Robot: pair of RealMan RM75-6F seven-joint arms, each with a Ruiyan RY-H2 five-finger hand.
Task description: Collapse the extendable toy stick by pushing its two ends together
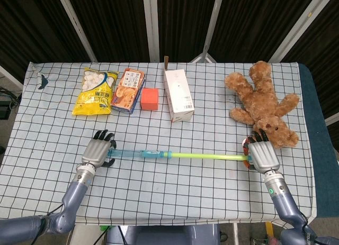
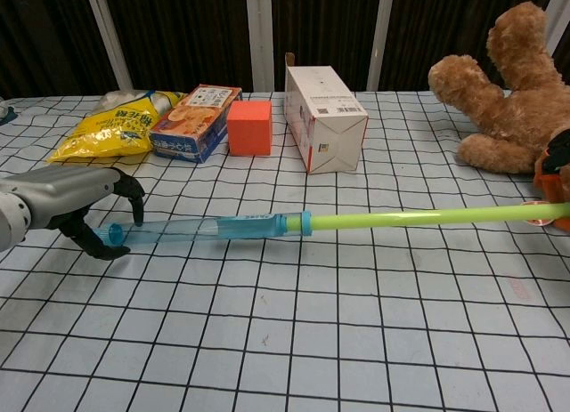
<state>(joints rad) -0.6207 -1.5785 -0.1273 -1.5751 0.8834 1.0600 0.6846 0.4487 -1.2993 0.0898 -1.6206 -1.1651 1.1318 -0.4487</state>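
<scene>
Toy stick (image 1: 175, 155) slanted over checkered table (image 1: 175, 197), extended, blue end left, green rod right. Left hand (image 1: 98, 151) cupped around blue tip, fingers curled, touching it. Right hand (image 1: 263, 156) clamped on green end, beside teddy bear (image 1: 262, 105).

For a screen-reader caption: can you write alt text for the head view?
A long toy stick slants over a checkered table, the left hand at its blue end and the right hand at its green end.
</scene>
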